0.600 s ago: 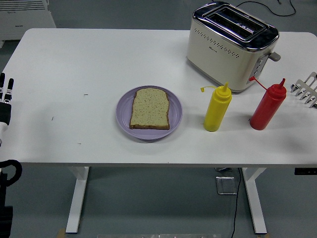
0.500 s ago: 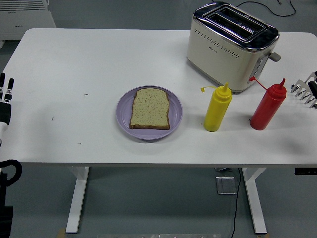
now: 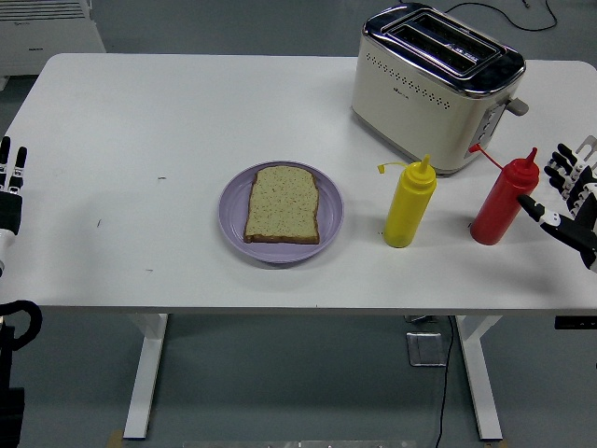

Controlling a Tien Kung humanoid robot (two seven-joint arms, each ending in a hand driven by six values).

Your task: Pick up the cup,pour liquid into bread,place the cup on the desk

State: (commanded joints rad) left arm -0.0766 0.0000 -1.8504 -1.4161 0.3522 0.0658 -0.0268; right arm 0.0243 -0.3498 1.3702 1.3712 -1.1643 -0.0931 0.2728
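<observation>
In the head view, the right hand (image 3: 571, 201) had been brought further in from the right edge, fingers spread and empty, just beside the red squeeze bottle (image 3: 504, 200) standing on the white worktop (image 3: 187, 121). The slice of bread (image 3: 283, 203) lay unmoved on the round purple plate (image 3: 233, 219). The left hand (image 3: 11, 182) remained at the left edge, fingers extended.

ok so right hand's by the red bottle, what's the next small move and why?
Probably ease the right hand a little further left to bring its spread fingers around the red squeeze bottle. The hand is open beside the bottle and not touching it, and the bottle stands upright. The bread on the purple plate is unsauced, so grasping comes first.
</observation>
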